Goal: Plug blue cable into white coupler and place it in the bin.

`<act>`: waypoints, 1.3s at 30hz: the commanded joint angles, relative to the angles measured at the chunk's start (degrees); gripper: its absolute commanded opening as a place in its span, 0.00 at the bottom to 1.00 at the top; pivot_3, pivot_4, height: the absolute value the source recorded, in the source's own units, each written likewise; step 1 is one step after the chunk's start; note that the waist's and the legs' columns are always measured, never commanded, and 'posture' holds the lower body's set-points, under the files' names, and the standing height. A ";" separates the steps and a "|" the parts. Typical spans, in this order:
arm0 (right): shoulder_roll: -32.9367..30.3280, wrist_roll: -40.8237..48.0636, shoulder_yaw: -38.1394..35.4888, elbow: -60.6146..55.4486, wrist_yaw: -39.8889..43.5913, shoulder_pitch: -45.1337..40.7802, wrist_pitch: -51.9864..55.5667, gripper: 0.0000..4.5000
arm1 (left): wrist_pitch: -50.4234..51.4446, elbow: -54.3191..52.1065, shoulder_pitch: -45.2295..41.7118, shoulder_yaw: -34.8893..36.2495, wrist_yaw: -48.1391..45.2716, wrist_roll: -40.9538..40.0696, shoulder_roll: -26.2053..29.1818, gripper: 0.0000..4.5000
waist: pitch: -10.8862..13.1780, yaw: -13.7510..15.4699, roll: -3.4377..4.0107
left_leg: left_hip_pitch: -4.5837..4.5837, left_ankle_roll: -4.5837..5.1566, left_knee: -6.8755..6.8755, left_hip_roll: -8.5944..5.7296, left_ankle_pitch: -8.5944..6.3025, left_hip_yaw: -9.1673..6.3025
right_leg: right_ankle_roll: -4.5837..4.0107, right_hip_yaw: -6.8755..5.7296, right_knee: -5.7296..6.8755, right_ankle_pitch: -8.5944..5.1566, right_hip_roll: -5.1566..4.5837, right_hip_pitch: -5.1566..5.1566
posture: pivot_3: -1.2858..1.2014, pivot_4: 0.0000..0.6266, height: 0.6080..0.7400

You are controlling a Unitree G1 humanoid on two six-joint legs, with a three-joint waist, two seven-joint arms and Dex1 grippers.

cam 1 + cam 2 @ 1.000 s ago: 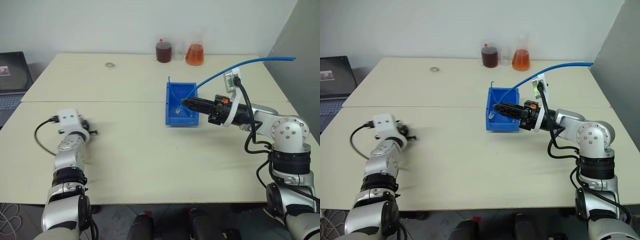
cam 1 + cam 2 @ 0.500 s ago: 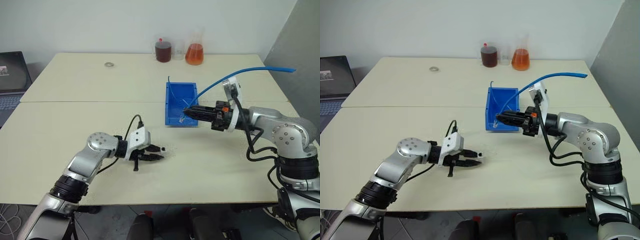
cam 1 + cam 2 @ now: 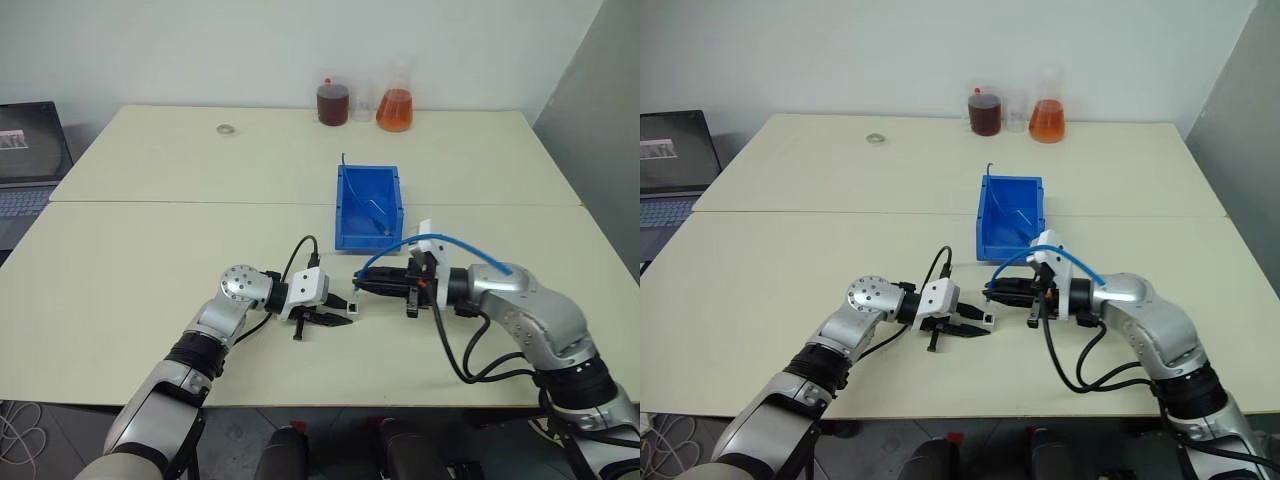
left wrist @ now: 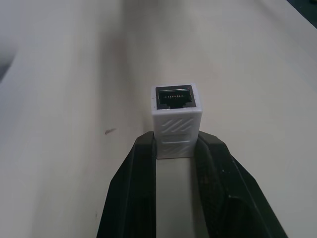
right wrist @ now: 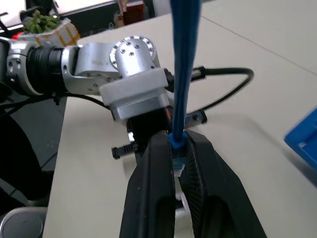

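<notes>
So: left tool [image 3: 345,311] clamps white coupler [image 4: 176,120], right tool [image 3: 362,286] clamps blue cable [image 5: 183,74] plug; not mated yet, bin [image 3: 367,238] drop left.

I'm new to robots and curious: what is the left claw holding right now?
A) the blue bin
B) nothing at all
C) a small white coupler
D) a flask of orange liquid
C: the left wrist view shows the left claw clamped on the small white coupler, its dark socket facing outward.
</notes>
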 commanded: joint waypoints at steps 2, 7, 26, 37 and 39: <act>1.34 -2.19 0.89 0.17 2.90 -1.02 -4.40 0.02 | -1.79 0.51 1.37 0.11 -0.16 1.56 0.33 0.17 | 0.00 0.04 0.00 | 0.00 0.00 0.01 0.00 0.00 0.00 | 0.00 0.00 -0.01 0.00 0.00 0.01 | 0.52 0.24 1.00; 0.83 -3.33 2.35 0.50 6.42 0.17 -5.82 0.02 | -0.85 -1.75 3.69 1.11 -0.49 1.01 1.66 0.17 | 0.00 -0.05 0.00 | 0.02 0.00 -0.01 0.02 0.00 -0.03 | -0.01 -0.02 0.00 0.00 0.00 0.02 | 0.52 0.24 1.00; 2.12 -11.86 4.68 8.47 10.59 2.00 -16.24 0.02 | 2.49 -6.28 5.99 2.32 -0.78 0.59 2.16 0.17 | -0.01 -0.15 0.01 | 0.08 0.00 -0.01 0.05 0.00 -0.02 | -0.01 -0.01 0.08 0.00 0.03 0.02 | 0.52 0.24 1.00; 3.20 -16.95 6.00 13.23 10.81 1.63 -21.93 0.02 | 3.97 -7.17 5.49 2.06 -1.05 0.33 1.46 0.17 | -0.03 -0.13 0.02 | 0.10 0.00 0.00 0.04 0.00 -0.02 | -0.01 -0.01 0.10 0.00 0.03 0.03 | 0.52 0.24 1.00; 3.23 -17.42 6.24 13.83 11.29 1.34 -22.20 0.02 | 4.11 -7.07 5.30 2.10 -1.13 0.32 1.40 0.17 | -0.03 -0.13 0.02 | 0.12 0.00 0.00 0.04 0.00 -0.02 | -0.01 -0.01 0.13 0.00 0.03 0.04 | 0.52 0.24 1.00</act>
